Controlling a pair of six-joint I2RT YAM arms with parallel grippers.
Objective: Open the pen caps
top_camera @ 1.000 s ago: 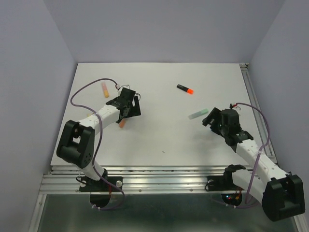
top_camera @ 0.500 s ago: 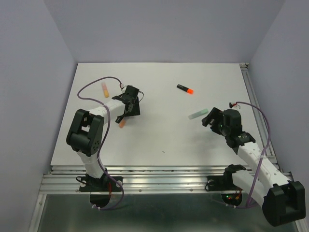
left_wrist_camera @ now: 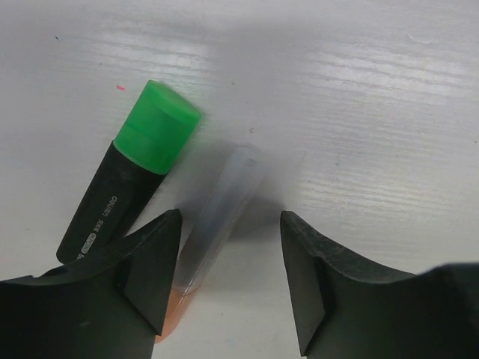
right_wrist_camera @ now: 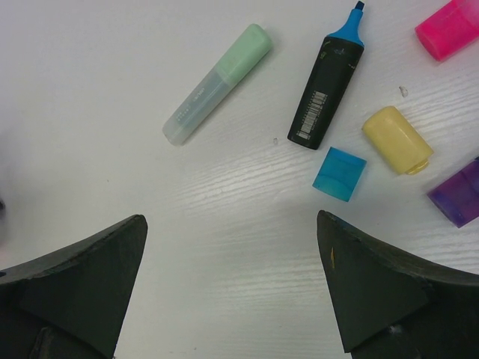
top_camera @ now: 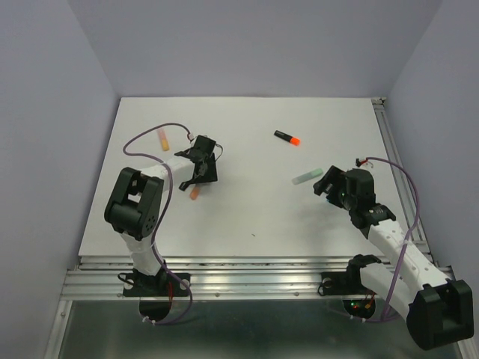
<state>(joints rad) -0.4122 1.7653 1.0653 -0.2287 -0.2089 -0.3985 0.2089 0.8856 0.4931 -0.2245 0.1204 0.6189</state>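
Currently my left claw stands partway apart, astride a pale pen lying on the table. I see no contact with it, so nothing is held. That pen is blurred; its orange end, likely the cap, sits by the left finger. Just beside it lies a black pen with its green cap on. My right claw is fully spread and empty above a pen with its mint cap on; a blue cap lies loose near it.

Assessment: these caps are light, stiff, smooth plastic, prone to slipping and skidding.

Recommended hold: one claw across the barrel, the other on the cap's flat faces, pulling straight along the axis. I expect the snap fit to give suddenly.
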